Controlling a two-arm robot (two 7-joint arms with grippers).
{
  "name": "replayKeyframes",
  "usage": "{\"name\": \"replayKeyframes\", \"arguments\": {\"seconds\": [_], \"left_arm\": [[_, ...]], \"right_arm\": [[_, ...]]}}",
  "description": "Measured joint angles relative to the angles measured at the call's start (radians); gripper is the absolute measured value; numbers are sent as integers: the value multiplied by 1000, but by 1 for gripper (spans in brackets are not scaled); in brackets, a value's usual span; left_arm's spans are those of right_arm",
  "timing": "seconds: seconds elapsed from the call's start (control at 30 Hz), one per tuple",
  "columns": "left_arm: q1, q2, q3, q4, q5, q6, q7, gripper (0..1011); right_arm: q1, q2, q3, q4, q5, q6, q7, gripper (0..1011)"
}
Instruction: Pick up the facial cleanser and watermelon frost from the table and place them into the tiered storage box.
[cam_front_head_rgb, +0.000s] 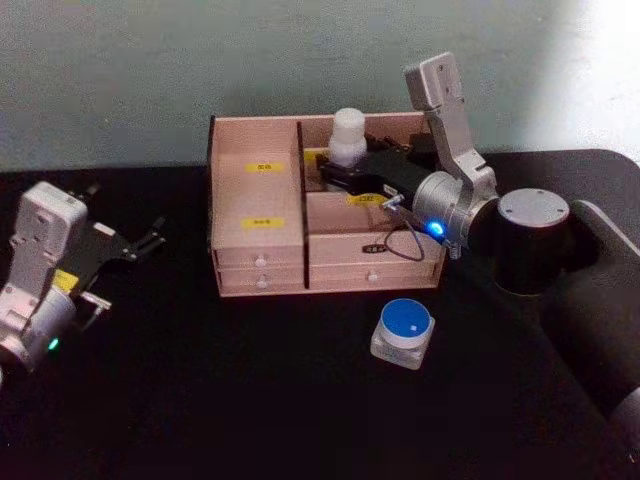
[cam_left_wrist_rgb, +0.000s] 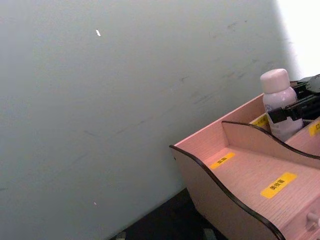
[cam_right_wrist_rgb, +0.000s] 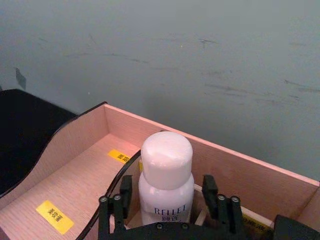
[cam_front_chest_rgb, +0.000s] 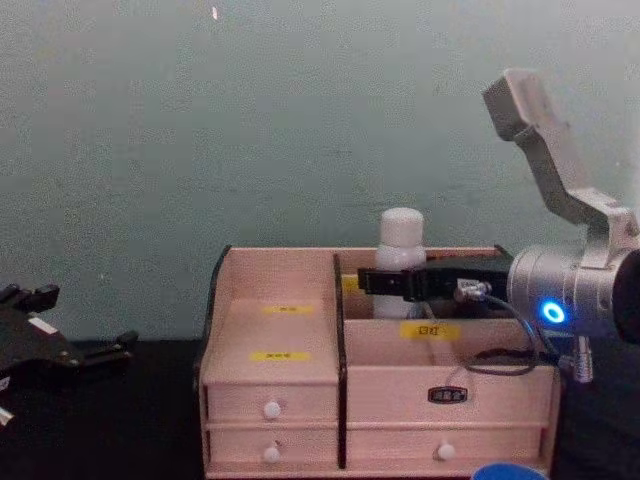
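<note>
The facial cleanser (cam_right_wrist_rgb: 166, 180), a white bottle with a rounded cap, stands upright in the back right compartment of the tiered storage box (cam_front_head_rgb: 258, 205). My right gripper (cam_right_wrist_rgb: 167, 200) reaches over the box and is open around the bottle. One of its black fingers (cam_right_wrist_rgb: 126, 195) stands on each side, with a narrow gap to the bottle. The bottle (cam_front_head_rgb: 347, 135) and the gripper (cam_front_chest_rgb: 400, 282) also show from the head and chest. The watermelon frost (cam_front_head_rgb: 403, 332), a small white box with a round blue top, lies on the black table in front of the box. My left gripper (cam_front_head_rgb: 150, 240) is parked open at the far left.
The box stands against a grey-green wall, with its drawers (cam_front_head_rgb: 262, 283) facing me. Its left compartments (cam_left_wrist_rgb: 250, 175), marked with yellow labels, hold nothing. The black table (cam_front_head_rgb: 220, 400) spreads in front and to the left. My right arm's dark elbow (cam_front_head_rgb: 535, 235) sits to the right of the box.
</note>
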Motion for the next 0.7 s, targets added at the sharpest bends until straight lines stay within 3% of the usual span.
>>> {"name": "replayKeyframes", "arguments": {"seconds": [0.13,0.43,0.7], "left_arm": [[0,0,0,0,0,0,0,1001],[0,0,0,0,0,0,0,1001],[0,0,0,0,0,0,0,1001]], "right_arm": [[0,0,0,0,0,0,0,997],[0,1,0,-1,1,1,-1,1000],[-22,14,20,-67,4,4,-10,1000]]}}
